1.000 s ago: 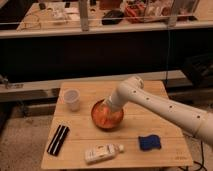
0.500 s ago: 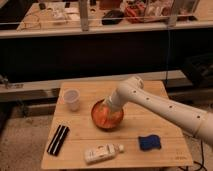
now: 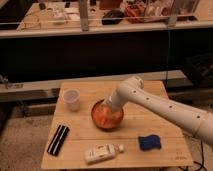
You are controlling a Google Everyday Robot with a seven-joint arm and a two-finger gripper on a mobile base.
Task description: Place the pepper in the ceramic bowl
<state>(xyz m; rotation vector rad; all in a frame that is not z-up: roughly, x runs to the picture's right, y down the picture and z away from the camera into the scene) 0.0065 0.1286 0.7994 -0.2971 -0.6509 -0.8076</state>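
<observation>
Dipping inside the ceramic bowl [image 3: 101, 122], jaws apart or together, cannot tell; white cup [image 3: 72, 99] stands apart.

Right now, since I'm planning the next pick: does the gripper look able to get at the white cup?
Probably yes. The gripper is down at the ceramic bowl, and the white cup stands upright, apart from it toward the picture's left, with only bare table between them.
</observation>
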